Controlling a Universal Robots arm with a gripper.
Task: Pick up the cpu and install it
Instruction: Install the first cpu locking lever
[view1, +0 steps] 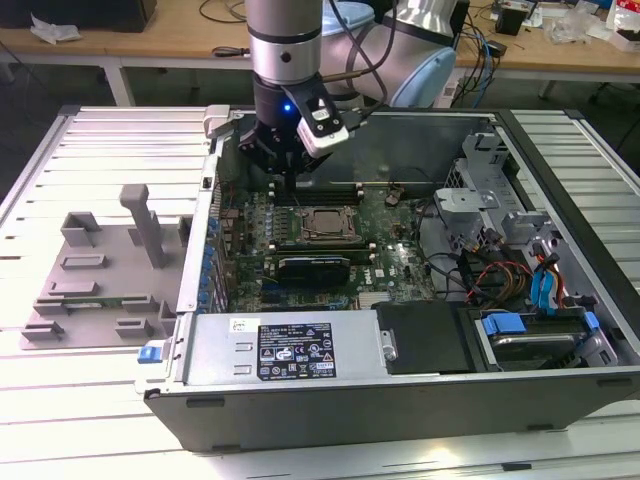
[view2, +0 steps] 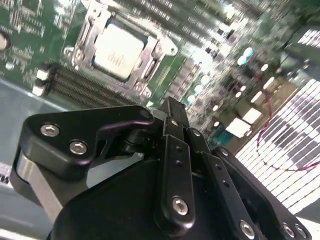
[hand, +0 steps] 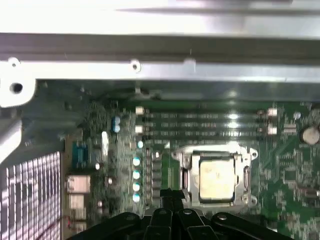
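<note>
The cpu (hand: 216, 177) already sits flat in its motherboard socket (hand: 186, 159), and the claw (view2: 172, 106), pinched together on nothing, hangs near it, so I'd keep it upright and clear of the chip.

White slatted table (view1: 70, 430) carries open computer case (view1: 400, 400); grey plastic holder (view1: 100, 280) beside it, exterior view's left.

gripper (hand: 171, 194): body cut off at edge | cpu (hand: 216, 179): print blurred
</note>
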